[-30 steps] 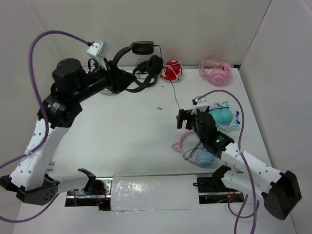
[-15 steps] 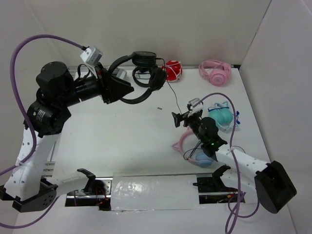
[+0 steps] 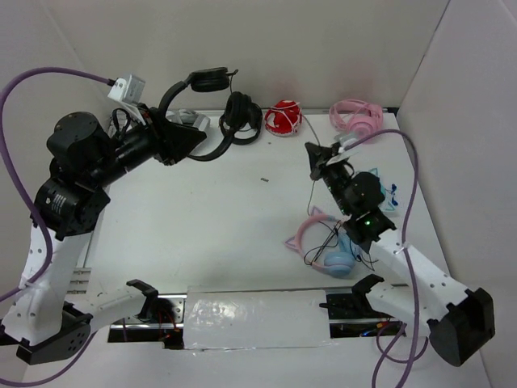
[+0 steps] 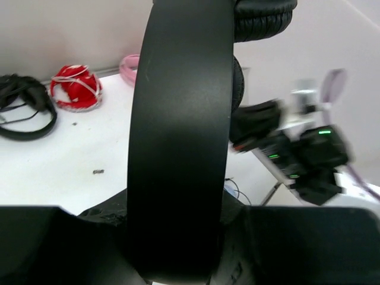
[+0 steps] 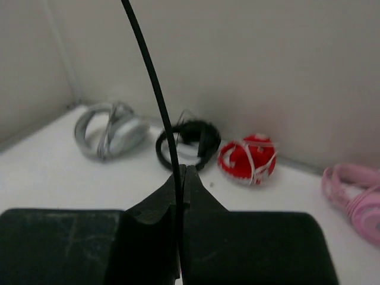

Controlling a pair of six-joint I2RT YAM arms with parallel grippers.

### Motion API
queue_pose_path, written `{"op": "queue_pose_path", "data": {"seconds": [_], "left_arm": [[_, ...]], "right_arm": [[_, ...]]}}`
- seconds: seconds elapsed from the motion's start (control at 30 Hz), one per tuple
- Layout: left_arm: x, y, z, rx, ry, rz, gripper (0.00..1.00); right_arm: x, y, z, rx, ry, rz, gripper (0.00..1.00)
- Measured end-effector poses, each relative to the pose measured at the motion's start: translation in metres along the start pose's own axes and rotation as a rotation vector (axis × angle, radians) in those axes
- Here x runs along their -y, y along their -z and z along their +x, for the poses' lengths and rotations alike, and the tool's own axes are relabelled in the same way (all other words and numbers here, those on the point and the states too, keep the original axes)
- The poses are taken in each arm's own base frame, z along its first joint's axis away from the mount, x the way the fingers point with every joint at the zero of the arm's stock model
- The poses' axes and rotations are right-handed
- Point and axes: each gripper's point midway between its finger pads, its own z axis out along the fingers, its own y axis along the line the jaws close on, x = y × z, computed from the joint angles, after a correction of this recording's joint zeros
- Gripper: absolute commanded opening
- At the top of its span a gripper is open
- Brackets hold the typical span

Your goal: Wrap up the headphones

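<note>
The headphones (image 3: pixel 202 152) are lifted off the table near the back wall, one round ear cup (image 3: pixel 208 79) topmost. My left gripper (image 3: pixel 184 137) is shut on their headband (image 4: pixel 178 119), which fills the middle of the left wrist view and hides the fingertips. The thin black cord (image 5: pixel 155 89) runs up and to the left out of my right gripper (image 5: pixel 183 170). That gripper is shut on the cord, and it hovers above the table right of centre (image 3: pixel 313 160).
Along the back wall lie a grey-white pair (image 5: pixel 110 130), another black pair (image 5: pixel 187 142), a red pair (image 3: pixel 284 119) and a pink pair (image 3: pixel 355 120). A pink cat-ear pair with blue cups (image 3: pixel 331 252) lies under my right arm. A small dark bit (image 3: pixel 264 179) lies mid-table.
My right gripper rose toward the back right and shut on the cord. My left arm swung the headphones leftward and a little higher.
</note>
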Motion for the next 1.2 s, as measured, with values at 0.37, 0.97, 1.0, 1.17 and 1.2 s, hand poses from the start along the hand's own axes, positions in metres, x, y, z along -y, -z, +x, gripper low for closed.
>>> {"op": "queue_pose_path", "data": {"seconds": [0.37,0.97,1.0,1.17,1.2], "left_arm": [[-0.023,-0.001,0.003,0.022,0.049,-0.109,0.00],[-0.020,0.020,-0.009,0.093,0.063,-0.145,0.00],[-0.020,0.021,-0.008,0.096,0.071,-0.146,0.00],[-0.020,0.029,-0.008,0.109,0.077,-0.154,0.00],[-0.020,0.029,-0.008,0.113,0.076,-0.156,0.00]], "right_arm": [[0.053,-0.006,-0.212,0.351,0.018,0.206,0.00],[0.028,-0.049,-0.394,0.592,0.057,0.057,0.00],[0.026,-0.047,-0.405,0.608,0.059,0.050,0.00],[0.019,-0.051,-0.388,0.553,0.083,0.034,0.00],[0.018,-0.056,-0.371,0.512,0.087,0.031,0.00]]}}
